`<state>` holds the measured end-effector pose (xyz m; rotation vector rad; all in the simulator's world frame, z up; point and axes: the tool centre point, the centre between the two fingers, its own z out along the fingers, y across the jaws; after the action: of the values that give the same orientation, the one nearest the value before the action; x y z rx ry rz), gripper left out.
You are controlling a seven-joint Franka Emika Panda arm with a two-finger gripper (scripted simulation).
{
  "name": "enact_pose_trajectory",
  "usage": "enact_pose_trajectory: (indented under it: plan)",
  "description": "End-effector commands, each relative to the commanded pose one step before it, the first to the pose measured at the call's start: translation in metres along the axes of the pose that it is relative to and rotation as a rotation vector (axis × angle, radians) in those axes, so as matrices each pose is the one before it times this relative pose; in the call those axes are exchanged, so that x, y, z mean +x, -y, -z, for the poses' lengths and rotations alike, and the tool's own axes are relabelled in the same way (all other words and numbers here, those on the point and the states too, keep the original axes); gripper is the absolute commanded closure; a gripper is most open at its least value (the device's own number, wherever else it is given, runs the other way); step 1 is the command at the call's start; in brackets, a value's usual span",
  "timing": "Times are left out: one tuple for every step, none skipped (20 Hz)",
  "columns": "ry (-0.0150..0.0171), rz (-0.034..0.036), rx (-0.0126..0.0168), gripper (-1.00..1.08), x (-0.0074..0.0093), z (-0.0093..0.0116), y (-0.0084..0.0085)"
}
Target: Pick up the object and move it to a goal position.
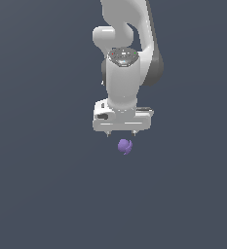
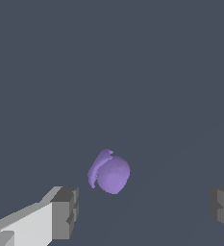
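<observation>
The object [image 1: 124,146] is a small purple roundish lump lying on the flat grey-blue surface. In the exterior view my white gripper [image 1: 121,134] hangs above and just behind it, pointing down, with only the short fingertips [image 1: 108,134] showing under the hand. In the wrist view the object [image 2: 109,172] sits on the surface ahead of the gap between the two fingers [image 2: 65,212]. The gripper [image 2: 144,209] is open wide and empty, not touching the object.
The white arm [image 1: 127,44] rises toward the top of the exterior view. The plain grey-blue surface [image 1: 37,185] fills the whole scene.
</observation>
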<state>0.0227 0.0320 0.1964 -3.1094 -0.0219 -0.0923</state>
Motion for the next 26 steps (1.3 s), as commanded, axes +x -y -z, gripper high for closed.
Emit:
enact_pose_trajectory:
  plan:
    - [0.0,0.0,0.0,-0.92,0.0,0.0,-0.00001]
    - [0.0,0.0,0.0,-0.92,0.00023,-0.00027,0.00022]
    - [-0.00144,-0.00169,0.00149,-0.92,0.00049,0.00017,-0.0007]
    - [-0.00186,-0.00218,0.00193,-0.92,0.00088,-0.00006,-0.00069]
    - [-0.00251,-0.00285,0.00257,-0.92,0.00124,-0.00014,-0.00088]
    - [-0.00329,-0.00355,0.0033,-0.92,0.00159,-0.00012,-0.00118]
    - [-0.00369,-0.00367,0.0036,-0.92,0.00177,-0.00008,-0.00133]
    - [-0.00305,-0.00267,0.00289,-0.92,0.00146,-0.00001,-0.0011]
    - [-0.00234,-0.00167,0.00215,-0.92,0.0011,0.00007,-0.00085]
    - [-0.00158,-0.00073,0.0014,-0.92,0.00074,0.00012,-0.00058]
    - [-0.00075,0.00007,0.00062,-0.92,0.00037,0.00012,-0.00029]
    - [0.0,0.0,0.0,-0.92,-0.00001,0.00012,-0.00032]
    - [0.00075,0.00062,-0.00069,-0.92,-0.00029,-0.00019,0.00064]
    - [0.00059,-0.00138,-0.00037,-0.92,-0.00036,-0.00027,0.00027]
    - [0.00068,-0.0033,-0.00027,-0.92,-0.00029,-0.00072,0.00022]
    - [0.00067,-0.00473,-0.00014,-0.92,-0.00032,-0.00099,0.00034]
    - [0.00084,-0.00612,-0.00017,-0.92,-0.0004,-0.00126,0.00037]
    - [0.00106,-0.00723,-0.00028,-0.92,-0.00052,-0.0015,0.00049]
    - [0.00129,-0.00829,-0.00041,-0.92,-0.00064,-0.00174,0.00058]
    - [0.00151,-0.00941,-0.00054,-0.92,-0.00076,-0.00197,0.00066]
    - [0.00169,-0.0105,-0.00066,-0.92,-0.00087,-0.0022,0.00073]
    - [0.00185,-0.01157,-0.00077,-0.92,-0.00097,-0.00242,0.0008]
    - [0.00199,-0.01277,-0.00088,-0.92,-0.00108,-0.00266,0.00085]
    - [0.00213,-0.014,-0.001,-0.92,-0.00119,-0.00291,0.00089]
    - [0.00228,-0.01515,-0.00116,-0.92,-0.00131,-0.00313,0.00094]
    - [0.00243,-0.01632,-0.00135,-0.92,-0.00144,-0.00337,0.00098]
